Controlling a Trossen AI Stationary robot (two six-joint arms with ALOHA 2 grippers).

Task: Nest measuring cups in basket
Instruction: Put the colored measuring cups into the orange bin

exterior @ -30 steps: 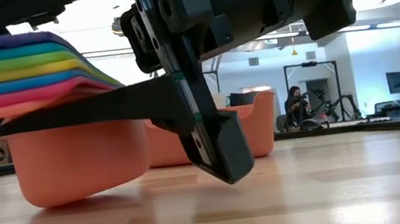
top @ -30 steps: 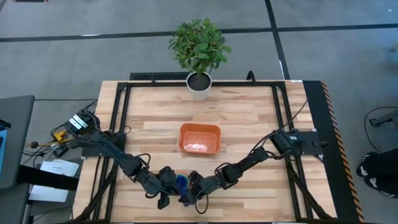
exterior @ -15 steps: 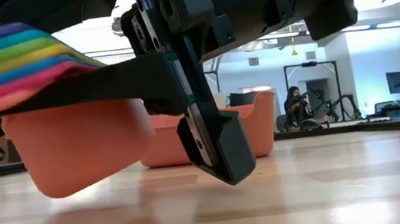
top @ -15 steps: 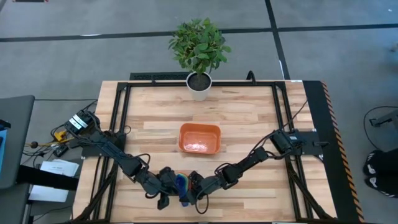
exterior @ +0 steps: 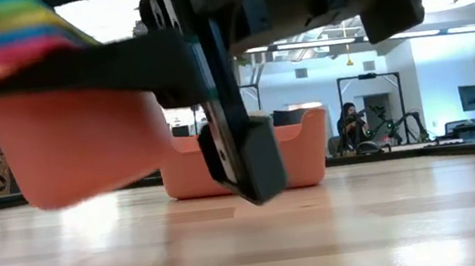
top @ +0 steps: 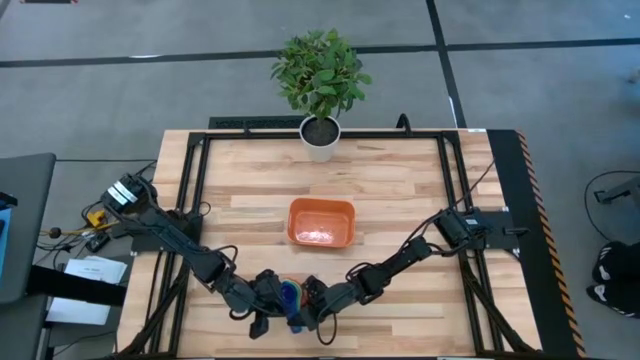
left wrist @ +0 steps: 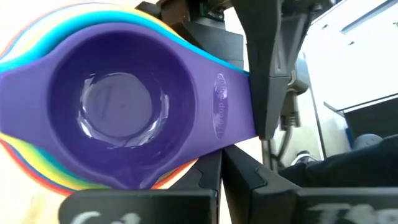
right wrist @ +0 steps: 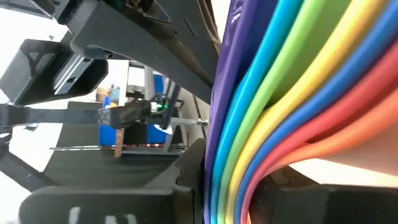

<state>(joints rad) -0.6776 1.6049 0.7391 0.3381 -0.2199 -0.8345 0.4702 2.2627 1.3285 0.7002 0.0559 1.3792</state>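
The measuring cups [top: 290,294] are nested in one rainbow stack, purple innermost [left wrist: 118,112] and orange outermost [exterior: 74,145]. The stack hangs in the air near the table's near edge, between my two grippers. My right gripper [top: 310,302] is shut on the stacked handles. My left gripper [top: 262,300] stands just left of the stack. Its fingers [left wrist: 214,171] are together beneath the purple handle in the left wrist view. The orange basket [top: 321,222] rests on its base at mid-table, beyond the stack [exterior: 299,148]. My right gripper pinches the fanned stack of handles [right wrist: 249,149], one finger on the purple top side and one finger [exterior: 91,69] under the orange bottom side. It comes in level from the table's right, across the handles. The stack is lifted clear and tipped. My left gripper: whether it touches the stack, I cannot tell.
A potted plant in a white pot [top: 320,135] stands at the far edge. Bare wood lies left and right of the basket. A person [exterior: 349,126] sits far off in the room behind the table.
My right gripper has risen with the stack. The orange cup's bottom, which was at the tabletop, now hangs clear above it. The stack has tipped further, with its bowl end lower than its handles.
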